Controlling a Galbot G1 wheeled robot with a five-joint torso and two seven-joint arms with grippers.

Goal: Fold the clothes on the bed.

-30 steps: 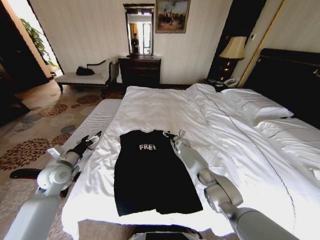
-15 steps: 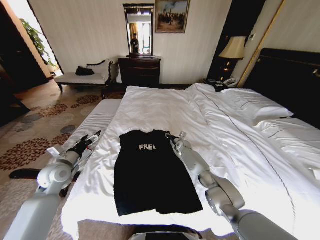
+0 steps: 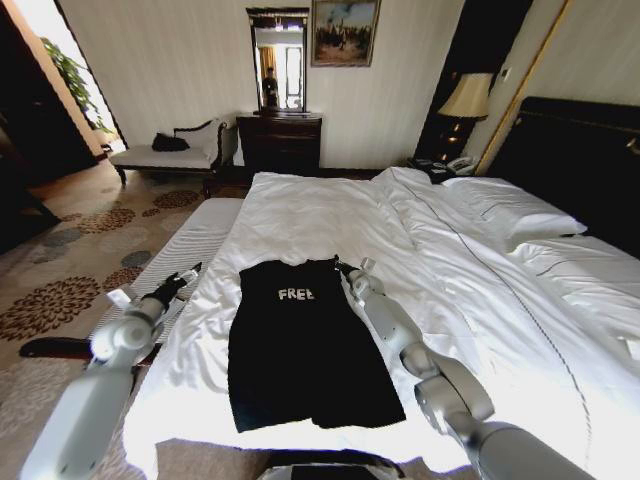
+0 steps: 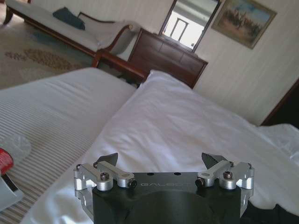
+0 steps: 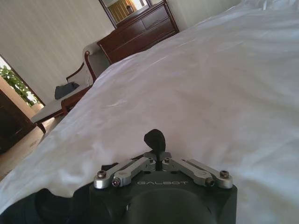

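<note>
Now, on your left, the left hand (image 3: 183, 277) hangs beside the bed's (image 3: 330, 215) edge, over the pale striped bench (image 3: 195, 240), its fingers (image 4: 108, 159) spread wide with nothing between them. At the middle, the black "FREE." T-shirt (image 3: 300, 345) lies flat on the white duvet near the foot. To your right, the right hand (image 3: 352, 269) sits at the shirt's upper right corner, fingers pressed together; whether it pinches fabric you cannot tell.

Last letter of the black T-shirt (image 3: 300, 345) chest print small but readable as "E"; right shoulder corner hidden behind the right gripper (image 3: 349, 271). Red-and-white object (image 4: 5, 163) cut off by the left wrist view's edge. Bed (image 3: 480, 300) cropped at the right and near edges.
</note>
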